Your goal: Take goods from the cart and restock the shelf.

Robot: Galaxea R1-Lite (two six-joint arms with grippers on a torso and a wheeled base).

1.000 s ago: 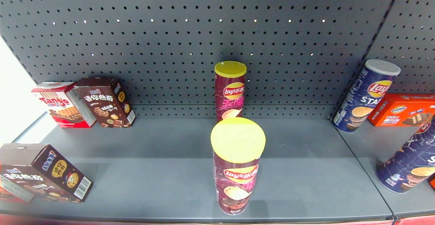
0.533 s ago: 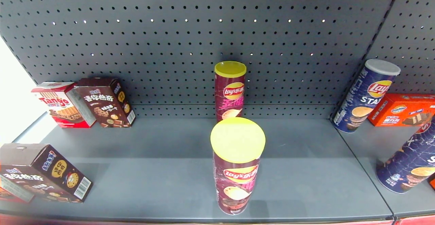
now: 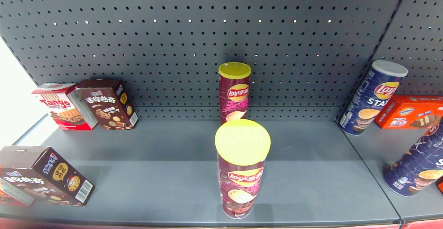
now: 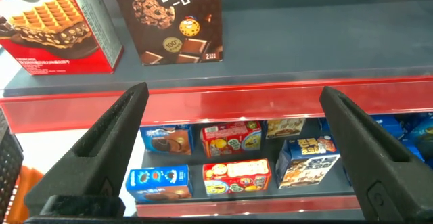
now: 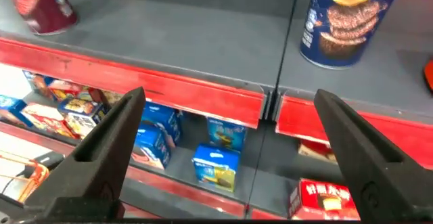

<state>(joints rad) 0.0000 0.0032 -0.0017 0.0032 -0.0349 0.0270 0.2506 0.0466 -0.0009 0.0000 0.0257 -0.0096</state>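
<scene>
Two maroon chip cans with yellow lids stand on the grey shelf [image 3: 166,173]: one near the front edge [image 3: 241,173], one against the pegboard [image 3: 234,90]. My left gripper [image 4: 233,92] is open and holds nothing, in front of the shelf's red front strip [image 4: 270,101], below a chocolate cookie box [image 4: 172,17] and a waffle box [image 4: 57,24]. My right gripper [image 5: 229,95] is open and holds nothing too, in front of the red strip [image 5: 169,88], near a blue chip can [image 5: 342,24] and the foot of the front maroon can [image 5: 40,6].
Snack boxes [image 3: 104,102] stand at the shelf's back left and more [image 3: 45,180] at the front left. Blue cans [image 3: 372,97] and an orange box [image 3: 410,113] fill the bay to the right. A lower shelf holds small boxes [image 4: 233,176].
</scene>
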